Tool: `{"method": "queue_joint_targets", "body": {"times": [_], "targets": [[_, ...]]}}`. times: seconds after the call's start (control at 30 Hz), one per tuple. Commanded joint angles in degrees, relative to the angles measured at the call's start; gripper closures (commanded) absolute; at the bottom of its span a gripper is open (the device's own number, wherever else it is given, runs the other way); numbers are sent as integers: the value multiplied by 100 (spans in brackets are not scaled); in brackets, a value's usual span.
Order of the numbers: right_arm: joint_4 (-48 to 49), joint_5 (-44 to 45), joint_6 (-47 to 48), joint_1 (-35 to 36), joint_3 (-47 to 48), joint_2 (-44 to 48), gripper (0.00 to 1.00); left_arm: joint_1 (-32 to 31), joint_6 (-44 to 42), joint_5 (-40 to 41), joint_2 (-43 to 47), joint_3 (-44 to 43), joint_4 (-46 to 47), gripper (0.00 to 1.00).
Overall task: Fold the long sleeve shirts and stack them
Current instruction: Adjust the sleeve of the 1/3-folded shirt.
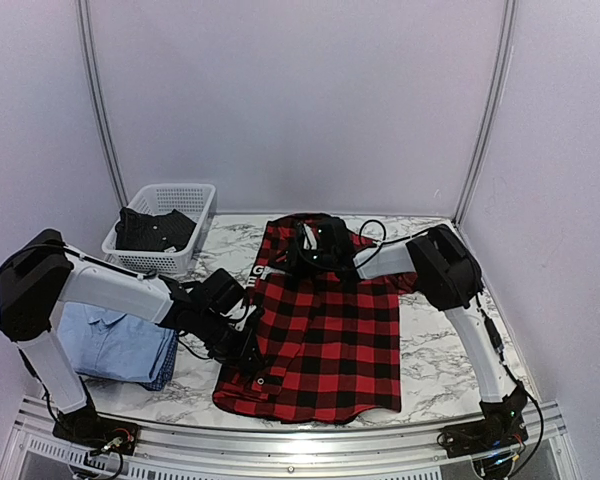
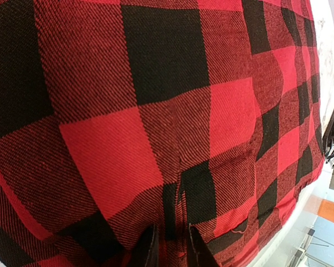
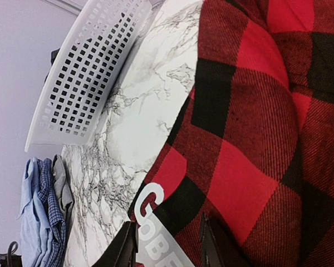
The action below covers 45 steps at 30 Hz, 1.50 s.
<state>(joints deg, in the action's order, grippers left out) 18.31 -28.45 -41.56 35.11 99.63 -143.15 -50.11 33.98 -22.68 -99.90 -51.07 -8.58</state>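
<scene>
Lab booth — white walls point(image 1: 300, 100) w/ metal frame point(image 1: 98, 100), marbled table point(image 1: 435, 345).

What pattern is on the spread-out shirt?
Red-and-black buffalo check on the flannel shirt, clearest in the left wrist view.

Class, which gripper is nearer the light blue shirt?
Left. The left gripper is at the left edge of the flannel shirt, close to the light blue shirt. The right gripper is at its far end.
</scene>
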Motion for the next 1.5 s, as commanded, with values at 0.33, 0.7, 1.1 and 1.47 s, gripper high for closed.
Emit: {"method": "queue_joint_targets", "body": {"times": [0.33, 0.7, 1.1, 1.47], "targets": [[268, -297, 129, 730, -1193, 1585, 64, -48, 129, 53, 201, 447, -645, 80], [464, -359, -32, 783, -1519, 1156, 64, -57, 118, 8, 231, 479, -663, 80], [735, -494, -106, 158, -1799, 1063, 63, -64, 145, 40, 208, 528, -673, 80], [931, -291, 67, 137, -3323, 2077, 62, -66, 132, 26, 103, 434, -671, 80]]}}
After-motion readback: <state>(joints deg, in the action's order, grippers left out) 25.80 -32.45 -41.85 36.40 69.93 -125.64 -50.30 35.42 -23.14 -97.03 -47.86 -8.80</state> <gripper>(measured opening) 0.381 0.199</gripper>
